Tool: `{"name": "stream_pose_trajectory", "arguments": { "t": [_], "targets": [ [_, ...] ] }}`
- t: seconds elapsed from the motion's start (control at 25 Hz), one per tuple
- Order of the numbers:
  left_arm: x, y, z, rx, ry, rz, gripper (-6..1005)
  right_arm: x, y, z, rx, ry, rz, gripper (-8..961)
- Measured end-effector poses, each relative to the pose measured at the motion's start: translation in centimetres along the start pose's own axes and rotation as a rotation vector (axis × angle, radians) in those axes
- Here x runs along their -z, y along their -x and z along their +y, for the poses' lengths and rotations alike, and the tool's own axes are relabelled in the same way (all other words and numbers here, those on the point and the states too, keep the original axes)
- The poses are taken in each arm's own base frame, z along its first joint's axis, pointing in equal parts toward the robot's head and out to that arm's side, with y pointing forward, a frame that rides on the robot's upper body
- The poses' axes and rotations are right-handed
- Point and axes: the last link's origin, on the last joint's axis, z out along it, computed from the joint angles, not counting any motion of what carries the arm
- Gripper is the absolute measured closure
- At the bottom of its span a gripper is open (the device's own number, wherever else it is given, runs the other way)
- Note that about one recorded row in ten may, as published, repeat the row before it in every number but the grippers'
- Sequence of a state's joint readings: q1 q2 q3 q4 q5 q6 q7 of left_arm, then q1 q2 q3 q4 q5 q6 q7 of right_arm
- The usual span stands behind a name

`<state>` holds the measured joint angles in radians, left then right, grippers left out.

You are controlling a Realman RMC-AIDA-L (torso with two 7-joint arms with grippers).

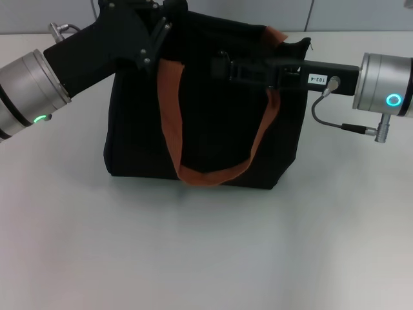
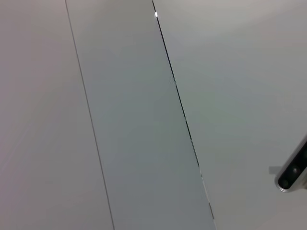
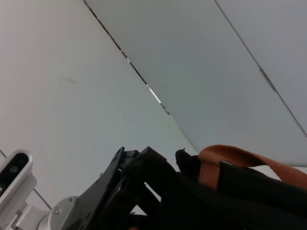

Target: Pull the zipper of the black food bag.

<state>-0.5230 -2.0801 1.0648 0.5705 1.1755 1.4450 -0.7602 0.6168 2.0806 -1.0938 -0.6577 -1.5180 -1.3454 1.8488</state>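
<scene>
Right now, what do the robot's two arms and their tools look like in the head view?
Both arms end in silver cylindrical wrist segments, the left lit by a green indicator, the right by a blue one. The left tool is a black angular housing with visible screws. The right tool is a slim black boxy body carrying a small white label reading 103-4, and a grey cable loops beneath its wrist to a metal plug.

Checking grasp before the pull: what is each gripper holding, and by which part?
Cannot be told: both the left gripper and right gripper sit at the black food bag's top edge.
</scene>
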Motion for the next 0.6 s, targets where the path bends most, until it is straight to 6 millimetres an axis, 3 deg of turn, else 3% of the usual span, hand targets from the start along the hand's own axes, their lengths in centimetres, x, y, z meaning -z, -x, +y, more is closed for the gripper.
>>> {"name": "stream_pose_trajectory", "arguments": {
  "t": [0.6],
  "targets": [
    [-0.02,-0.07,-0.13,0.000,-0.015,0.013,991,-0.20,0.39,-0.15,-0.032,-0.011,-0.008,322]
  ]
}}
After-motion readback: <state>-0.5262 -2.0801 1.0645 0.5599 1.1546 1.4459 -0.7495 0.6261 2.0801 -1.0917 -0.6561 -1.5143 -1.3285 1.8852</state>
